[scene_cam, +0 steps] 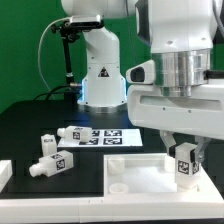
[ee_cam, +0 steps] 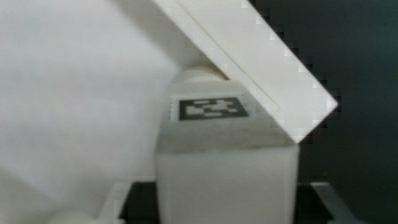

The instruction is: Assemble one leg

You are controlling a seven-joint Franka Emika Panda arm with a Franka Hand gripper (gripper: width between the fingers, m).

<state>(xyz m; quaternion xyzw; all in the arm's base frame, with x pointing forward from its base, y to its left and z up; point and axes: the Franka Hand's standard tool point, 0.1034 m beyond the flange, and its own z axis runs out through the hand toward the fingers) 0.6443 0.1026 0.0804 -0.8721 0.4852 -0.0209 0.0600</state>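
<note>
My gripper (scene_cam: 184,152) is shut on a leg (scene_cam: 183,170), a small white square post with a black-and-white tag. It holds the leg upright over the right corner of the large flat white rimmed panel (scene_cam: 135,165). In the wrist view the leg (ee_cam: 222,160) sits between the fingers of the gripper (ee_cam: 217,208), and its far end meets the panel's raised rim (ee_cam: 249,60) near a corner. Whether the end is seated in the panel is hidden. Three other legs lie loose at the exterior view's left: the first (scene_cam: 73,133), the second (scene_cam: 48,145) and the third (scene_cam: 50,166).
The marker board (scene_cam: 108,136) lies flat behind the panel, in front of the robot base (scene_cam: 100,80). A white part (scene_cam: 4,176) sits at the left edge of the exterior view. The table is black.
</note>
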